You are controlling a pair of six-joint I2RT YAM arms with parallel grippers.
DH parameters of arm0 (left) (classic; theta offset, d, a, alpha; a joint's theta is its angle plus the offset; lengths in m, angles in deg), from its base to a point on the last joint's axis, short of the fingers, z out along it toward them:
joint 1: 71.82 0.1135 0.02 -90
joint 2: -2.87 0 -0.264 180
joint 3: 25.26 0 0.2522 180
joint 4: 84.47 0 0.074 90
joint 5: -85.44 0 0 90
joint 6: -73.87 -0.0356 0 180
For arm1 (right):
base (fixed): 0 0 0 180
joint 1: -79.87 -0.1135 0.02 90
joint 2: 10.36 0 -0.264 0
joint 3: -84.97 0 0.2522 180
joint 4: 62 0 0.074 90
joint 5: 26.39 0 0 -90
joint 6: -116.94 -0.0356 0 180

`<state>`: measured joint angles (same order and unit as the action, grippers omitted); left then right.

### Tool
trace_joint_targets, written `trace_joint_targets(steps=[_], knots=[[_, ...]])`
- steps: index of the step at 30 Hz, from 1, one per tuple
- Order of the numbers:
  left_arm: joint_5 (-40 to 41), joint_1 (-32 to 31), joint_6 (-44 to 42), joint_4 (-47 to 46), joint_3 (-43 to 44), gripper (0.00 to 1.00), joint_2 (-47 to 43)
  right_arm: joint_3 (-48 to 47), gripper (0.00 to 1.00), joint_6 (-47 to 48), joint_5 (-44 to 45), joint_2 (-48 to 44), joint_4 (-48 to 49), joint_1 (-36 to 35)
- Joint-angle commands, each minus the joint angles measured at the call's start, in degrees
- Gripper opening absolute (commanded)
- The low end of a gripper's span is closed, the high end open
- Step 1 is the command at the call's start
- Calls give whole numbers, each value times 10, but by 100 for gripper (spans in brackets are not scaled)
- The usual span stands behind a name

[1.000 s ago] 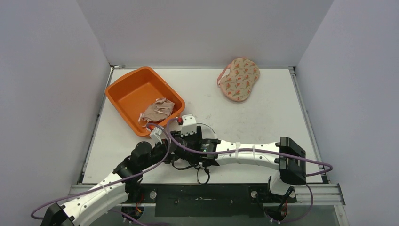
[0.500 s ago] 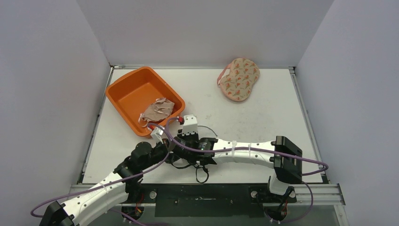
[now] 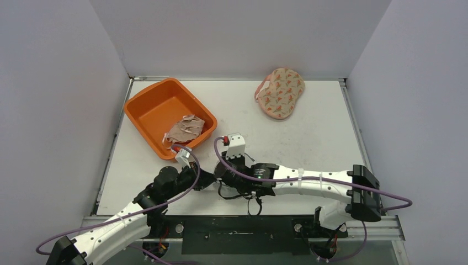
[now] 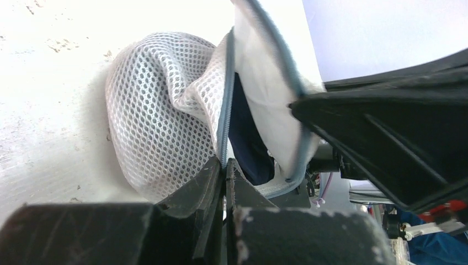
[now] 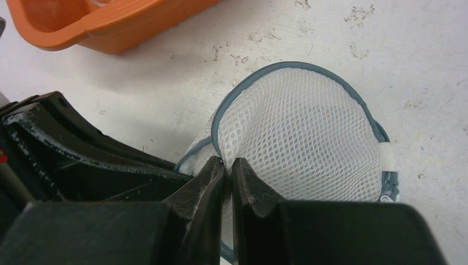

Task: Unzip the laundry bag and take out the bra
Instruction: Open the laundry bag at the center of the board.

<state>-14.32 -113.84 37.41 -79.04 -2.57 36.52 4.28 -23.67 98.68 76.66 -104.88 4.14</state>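
Tub (image 3: 157,107), orange, holds a crumpled beige cloth (image 3: 185,130) in its near corner. Just in front of the tub, the left gripper (image 4: 224,165) is pinched fully closed on the zipper edge of the white mesh bag (image 4: 160,116), which lies on the desk (image 3: 309,132). The bag gapes, showing a dark blue bra (image 4: 245,138) inside. The right gripper (image 5: 227,165) is clamped tight on the bag's grey-trimmed rim. Well right of the tub, farther back, lies a patterned pouch (image 3: 280,93).
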Motion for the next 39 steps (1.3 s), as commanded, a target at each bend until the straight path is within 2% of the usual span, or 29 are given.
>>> trace_joint_targets(steps=[1, 7, 12, 20, 29, 39], knots=[[39, 0, -10, -2, 21, 0, -6, 40, 5, 42, -10, -72, 28, 0], [81, 1, -5, 8, 30, 0, 0, 97, 5, 102, -11, -162, 74, 2], [118, 2, -4, 8, 44, 0, 24, 105, 5, 141, -4, -208, 100, 3], [130, 4, -28, 10, 135, 0, 96, 133, 5, 202, -16, -269, 191, 15], [110, 7, -14, -17, 156, 0, 145, 169, 5, 208, -70, -313, 241, 95], [125, 20, -56, 61, 173, 0, 137, 242, 5, 199, -59, -382, 256, 116]])
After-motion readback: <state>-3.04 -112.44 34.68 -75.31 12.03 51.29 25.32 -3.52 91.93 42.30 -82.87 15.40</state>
